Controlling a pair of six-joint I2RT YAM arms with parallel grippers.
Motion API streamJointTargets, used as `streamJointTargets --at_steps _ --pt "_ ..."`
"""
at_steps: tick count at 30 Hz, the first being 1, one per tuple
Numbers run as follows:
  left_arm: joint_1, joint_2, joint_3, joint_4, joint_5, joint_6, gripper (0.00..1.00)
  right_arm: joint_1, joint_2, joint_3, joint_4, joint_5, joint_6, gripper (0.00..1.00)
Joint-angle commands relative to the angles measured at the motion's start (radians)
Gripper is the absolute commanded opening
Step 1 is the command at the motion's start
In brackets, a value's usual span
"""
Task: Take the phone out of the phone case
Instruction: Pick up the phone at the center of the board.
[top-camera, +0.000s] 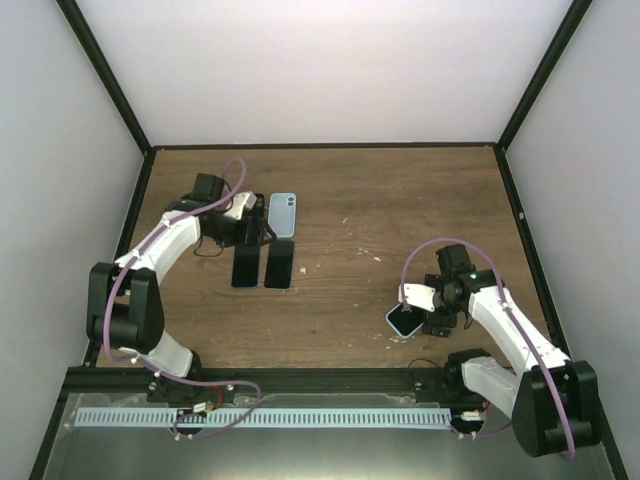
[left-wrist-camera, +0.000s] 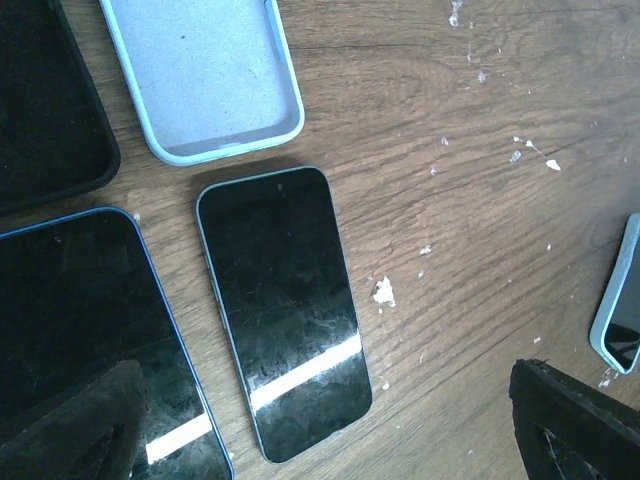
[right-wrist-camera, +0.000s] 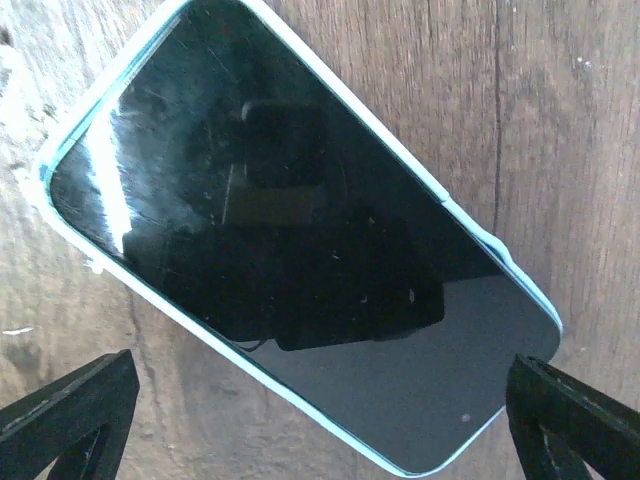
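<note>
Right wrist: cased phone (right-wrist-camera: 300, 240) lies between parted jaws of right gripper (right-wrist-camera: 320, 415).

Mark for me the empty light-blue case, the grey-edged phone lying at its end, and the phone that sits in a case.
empty light-blue case (left-wrist-camera: 210, 70): left wrist view, on its inner lining.
grey-edged phone (left-wrist-camera: 285, 310): left wrist view, middle of its screen.
cased phone (right-wrist-camera: 300, 230): right wrist view, middle of its screen.
</note>
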Motion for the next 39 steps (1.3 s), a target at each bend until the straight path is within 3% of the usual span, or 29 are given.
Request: streamJointTargets --at_steps 1,7,15,31,39 --pt "-0.001 -0.001 0.002 0.005 0.026 0.013 1.0 -0.009 0.021 -0.006 0.107 0.063 -0.084 1.0" --pt "0.001 -0.018 -0.007 0.013 0.039 0.007 1.0 -0.006 0.034 -0.085 0.279 0.101 -0.148 1.0" --pt "0.004 0.008 0.009 0.004 0.057 0.003 1.0 0.034 0.105 -0.055 0.322 0.042 -0.127 1.0" --pt "0.013 0.016 0.015 -0.006 0.098 0.022 1.0 0.098 0.461 0.169 0.226 -0.132 -0.133 1.0" --pt "0.069 -0.001 0.03 -0.035 0.16 0.043 1.0 0.1 0.529 0.2 0.18 -0.144 -0.134 0.89"
